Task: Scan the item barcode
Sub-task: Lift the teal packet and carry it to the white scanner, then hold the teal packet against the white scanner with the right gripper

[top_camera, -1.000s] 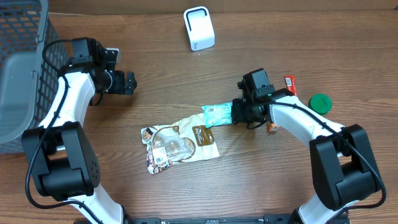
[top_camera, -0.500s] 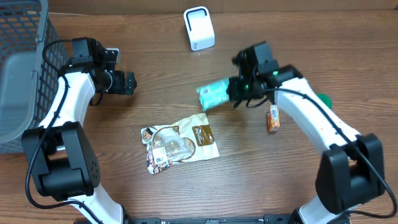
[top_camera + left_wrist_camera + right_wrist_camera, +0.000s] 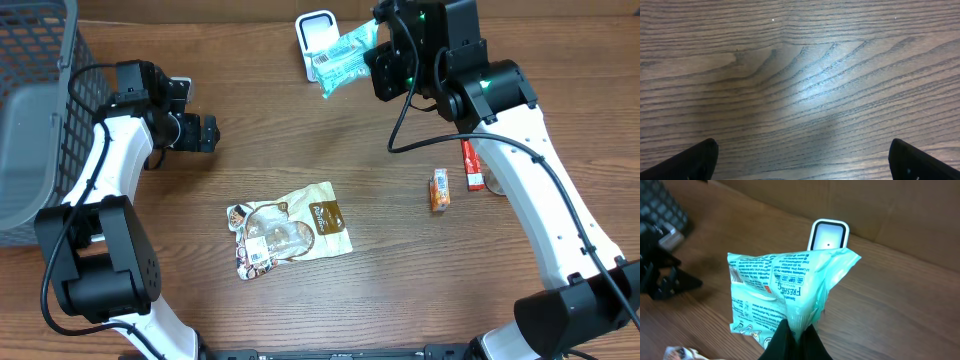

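Note:
My right gripper [image 3: 383, 62] is shut on the crimped end of a teal wipes packet [image 3: 345, 58], held in the air at the back of the table. The packet hangs right in front of the white scanner [image 3: 312, 25] and covers part of it from above. In the right wrist view the packet [image 3: 785, 297] shows its printed text side, with the scanner [image 3: 829, 236] standing just behind its top edge and my gripper [image 3: 797, 332] pinching it from below. At the left, my left gripper [image 3: 205, 133] stands open over bare wood [image 3: 802, 162], holding nothing.
A grey wire basket [image 3: 30, 110] fills the far left. A brown and white snack pouch [image 3: 290, 228] lies flat at the table's middle. A small orange pack [image 3: 439, 190] and a red pack [image 3: 471, 165] lie under my right arm.
My right arm has lifted the teal packet off the table and carried it straight back, up to the scanner. The left arm has not moved.

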`<action>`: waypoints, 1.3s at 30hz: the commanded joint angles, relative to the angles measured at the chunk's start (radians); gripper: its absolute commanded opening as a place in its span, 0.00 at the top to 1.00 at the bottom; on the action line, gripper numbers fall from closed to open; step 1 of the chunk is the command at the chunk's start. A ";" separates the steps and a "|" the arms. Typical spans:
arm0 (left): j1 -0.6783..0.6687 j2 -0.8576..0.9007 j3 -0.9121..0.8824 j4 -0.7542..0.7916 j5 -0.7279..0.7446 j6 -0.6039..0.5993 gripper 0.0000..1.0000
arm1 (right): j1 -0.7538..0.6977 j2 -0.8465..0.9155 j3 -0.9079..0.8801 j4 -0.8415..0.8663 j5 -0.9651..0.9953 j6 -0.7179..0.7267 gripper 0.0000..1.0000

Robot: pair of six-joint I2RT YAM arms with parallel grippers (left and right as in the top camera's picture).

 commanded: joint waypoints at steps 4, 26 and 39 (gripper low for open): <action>-0.007 -0.034 0.022 0.001 0.004 0.008 0.00 | -0.005 0.034 0.018 0.024 0.126 -0.219 0.96; -0.007 -0.034 0.022 0.001 0.004 0.008 0.00 | 0.177 0.340 0.018 0.594 0.797 -0.897 0.96; -0.007 -0.034 0.022 0.001 0.004 0.008 0.00 | 0.208 0.560 0.017 1.032 0.966 -0.949 0.96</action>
